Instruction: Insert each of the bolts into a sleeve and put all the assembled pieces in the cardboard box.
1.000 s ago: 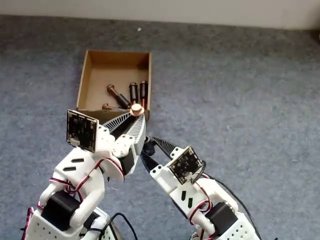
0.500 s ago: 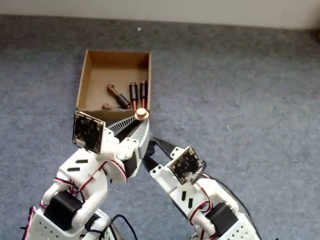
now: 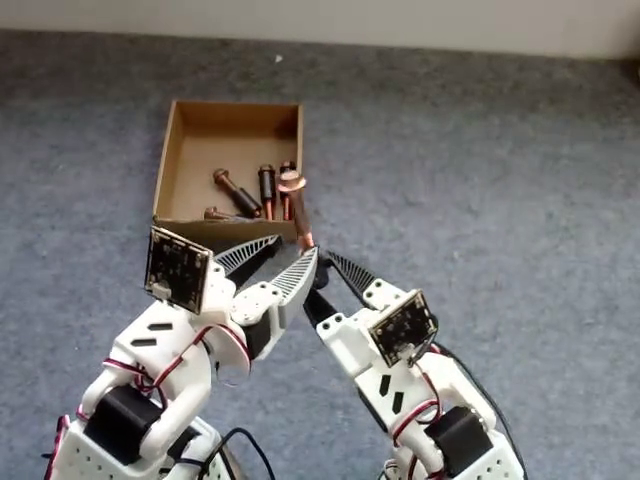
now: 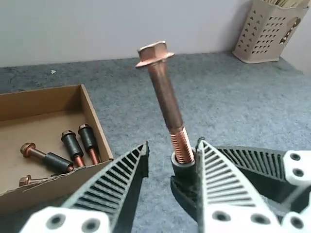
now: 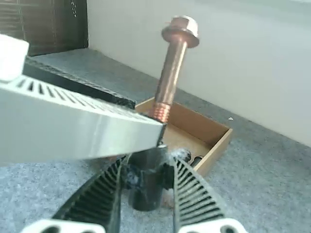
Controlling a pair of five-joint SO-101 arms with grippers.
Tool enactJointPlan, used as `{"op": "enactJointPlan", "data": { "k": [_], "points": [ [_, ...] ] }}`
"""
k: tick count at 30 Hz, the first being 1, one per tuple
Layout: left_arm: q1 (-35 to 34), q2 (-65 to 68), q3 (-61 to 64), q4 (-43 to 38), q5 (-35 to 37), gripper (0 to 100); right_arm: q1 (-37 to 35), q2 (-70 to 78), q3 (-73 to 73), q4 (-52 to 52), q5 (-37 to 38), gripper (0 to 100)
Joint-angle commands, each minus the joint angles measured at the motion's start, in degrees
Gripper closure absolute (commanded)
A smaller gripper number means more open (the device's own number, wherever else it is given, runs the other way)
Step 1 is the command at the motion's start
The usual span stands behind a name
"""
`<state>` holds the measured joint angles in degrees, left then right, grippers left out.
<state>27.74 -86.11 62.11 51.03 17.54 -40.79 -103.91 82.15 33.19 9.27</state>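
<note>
A copper bolt point(image 3: 300, 215) stands tilted, its threaded end in a black sleeve point(image 5: 146, 187). My right gripper point(image 3: 318, 282) is shut on that sleeve just in front of the cardboard box point(image 3: 165, 170). My left gripper point(image 3: 295, 248) is open, one finger on each side of the bolt's lower shaft, apart from it. In the left wrist view the bolt point(image 4: 165, 97) rises between the open left gripper point(image 4: 172, 143). Several assembled pieces point(image 3: 250, 195) lie in the box. The right wrist view has the right gripper point(image 5: 146, 167) clamped on the sleeve below the bolt point(image 5: 172, 68).
Grey carpet point(image 3: 480, 180) covers the table around the box. A beige perforated basket point(image 4: 272, 29) stands far off by the wall. One white left finger point(image 5: 73, 121) crosses in front of the right wrist camera.
The left gripper let go of the bolt and opened. The bolt now stands in the sleeve held by the right gripper, its head leaning toward the box. The right arm shifted slightly right.
</note>
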Motion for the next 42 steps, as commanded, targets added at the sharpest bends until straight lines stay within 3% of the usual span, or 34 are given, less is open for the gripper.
{"op": "enactJointPlan", "data": {
  "k": [1, 13, 22, 32, 36, 42],
  "points": [
    [1.0, 0.4, -1.9, 2.2, -5.0, 82, 0.7, -0.9, -4.8, -1.9, 0.5, 99.5],
    [1.0, 0.2, -2.1, 4.9, -10.7, 82, 1.0, -0.9, -7.8, -4.4, 0.7, 99.5],
    [0.9, 0.2, -5.9, 9.6, -15.8, 82, 1.1, -1.0, -7.8, -12.3, 7.3, 99.5],
    [-11.0, 0.2, -7.8, 10.6, -18.7, 82, 1.1, -1.0, -7.8, -12.9, 7.2, 99.5],
    [-11.4, -1.5, -8.3, 11.0, -18.6, 82, 1.1, -0.6, -7.3, -12.9, 7.2, 99.5],
    [-11.2, -14.7, -8.7, 14.0, -18.5, 82, 4.0, -0.9, -7.3, -12.9, 6.9, 99.5]
  ]
}}
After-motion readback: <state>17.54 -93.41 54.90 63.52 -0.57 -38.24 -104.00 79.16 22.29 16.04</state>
